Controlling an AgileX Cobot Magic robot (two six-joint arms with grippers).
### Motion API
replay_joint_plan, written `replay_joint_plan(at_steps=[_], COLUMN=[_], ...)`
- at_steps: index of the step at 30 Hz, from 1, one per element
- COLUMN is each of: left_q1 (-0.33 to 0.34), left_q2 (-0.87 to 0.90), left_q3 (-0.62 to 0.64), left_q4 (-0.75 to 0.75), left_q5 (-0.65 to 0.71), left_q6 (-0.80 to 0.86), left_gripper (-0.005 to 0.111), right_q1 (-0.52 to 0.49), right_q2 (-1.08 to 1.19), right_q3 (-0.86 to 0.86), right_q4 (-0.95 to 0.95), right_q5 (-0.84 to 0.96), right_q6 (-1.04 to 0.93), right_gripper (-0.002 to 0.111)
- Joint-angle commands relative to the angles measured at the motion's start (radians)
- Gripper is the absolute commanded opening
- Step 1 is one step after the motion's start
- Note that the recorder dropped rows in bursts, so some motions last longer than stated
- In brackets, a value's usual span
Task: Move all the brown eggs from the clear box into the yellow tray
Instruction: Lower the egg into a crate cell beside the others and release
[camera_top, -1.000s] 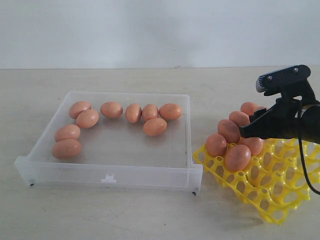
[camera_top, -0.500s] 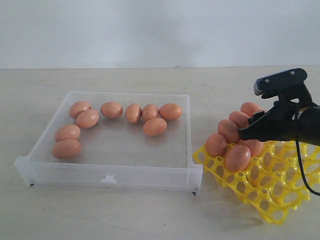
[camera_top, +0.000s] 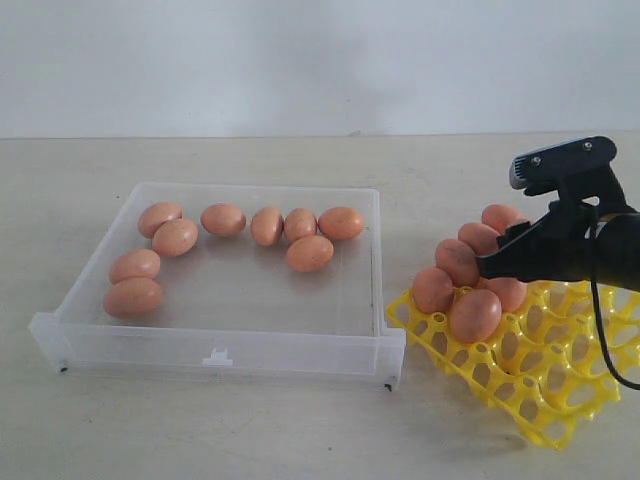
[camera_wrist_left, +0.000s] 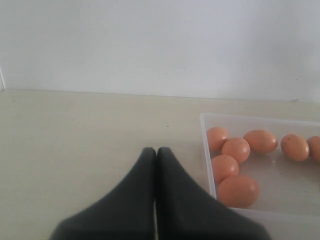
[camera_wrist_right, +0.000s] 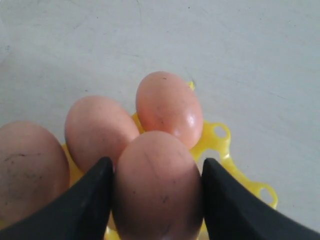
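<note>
Over on the left, the left tool (camera_wrist_left: 156, 152) was pinched fully closed with nothing in it, poised above the bare counter (camera_top: 250, 430) just beside the clear box (camera_top: 215, 355). Nine brown eggs (camera_top: 310, 253) lay loose in that box, strung along its far wall and left side. To the right, right beside the box, the yellow tray (camera_top: 540, 400) carried a huddle of eggs at its near corner. Over that huddle the right tool (camera_wrist_right: 156, 165) held a brown egg (camera_wrist_right: 155, 200) between its two fingers, both of them touching the shell. I judged this to be the setting-down step. Next it would need to lower the egg into a free cup without knocking the neighbours, part its fingers gently, lift straight up, then go back to the box.
</note>
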Motion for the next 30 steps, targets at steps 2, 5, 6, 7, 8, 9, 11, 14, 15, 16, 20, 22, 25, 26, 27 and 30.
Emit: replay_joint_plan(at_steps=[2, 5, 6, 7, 8, 9, 11, 14, 15, 16, 20, 22, 25, 26, 27, 30], left_q1=[0.001, 0.001, 0.001, 0.001, 0.001, 0.001, 0.001, 0.001, 0.001, 0.001, 0.001, 0.001, 0.001, 0.001, 0.001, 0.001], left_q2=[0.003, 0.003, 0.003, 0.003, 0.003, 0.003, 0.003, 0.003, 0.003, 0.003, 0.003, 0.003, 0.003, 0.003, 0.003, 0.003], left_q3=[0.003, 0.003, 0.003, 0.003, 0.003, 0.003, 0.003, 0.003, 0.003, 0.003, 0.003, 0.003, 0.003, 0.003, 0.003, 0.003], left_q4=[0.002, 0.002, 0.002, 0.002, 0.002, 0.002, 0.002, 0.002, 0.002, 0.002, 0.002, 0.002, 0.002, 0.002, 0.002, 0.002], left_q5=[-0.006, -0.006, -0.006, -0.006, -0.006, -0.006, -0.006, -0.006, -0.006, -0.006, -0.006, -0.006, -0.006, -0.006, -0.006, -0.006], left_q6=[0.002, 0.002, 0.002, 0.002, 0.002, 0.002, 0.002, 0.002, 0.002, 0.002, 0.002, 0.002, 0.002, 0.002, 0.002, 0.002], left_gripper=[-0.004, -0.004, -0.004, -0.004, -0.004, -0.004, -0.004, -0.004, -0.004, -0.004, -0.004, -0.004, -0.004, -0.004, -0.004, -0.004], right_q1=[-0.007, -0.007, -0.007, -0.007, -0.007, -0.007, -0.007, -0.007, -0.007, -0.007, -0.007, -0.007, -0.007, -0.007, -0.007, -0.007], right_q2=[0.001, 0.001, 0.001, 0.001, 0.001, 0.001, 0.001, 0.001, 0.001, 0.001, 0.001, 0.001, 0.001, 0.001, 0.001, 0.001], right_q3=[-0.023, -0.022, -0.022, -0.022, -0.022, -0.022, -0.022, -0.022, -0.022, -0.022, -0.022, -0.022, -0.022, -0.022, -0.022, -0.022], right_q4=[0.008, 0.013, 0.015, 0.020, 0.025, 0.031, 0.035, 0.035, 0.035, 0.035, 0.035, 0.035, 0.035, 0.035, 0.035, 0.035], right_q5=[-0.001, -0.001, -0.001, 0.002, 0.003, 0.006, 0.008, 0.010, 0.010, 0.010, 0.014, 0.016, 0.022, 0.024, 0.026, 0.028], right_q6=[-0.002, -0.003, -0.003, -0.003, -0.003, -0.003, -0.003, -0.003, -0.003, -0.003, -0.003, -0.003, -0.003, -0.003, -0.005, -0.012], right_gripper=[0.004, 0.004, 0.004, 0.004, 0.004, 0.004, 0.004, 0.004, 0.004, 0.004, 0.004, 0.004, 0.004, 0.004, 0.004, 0.004])
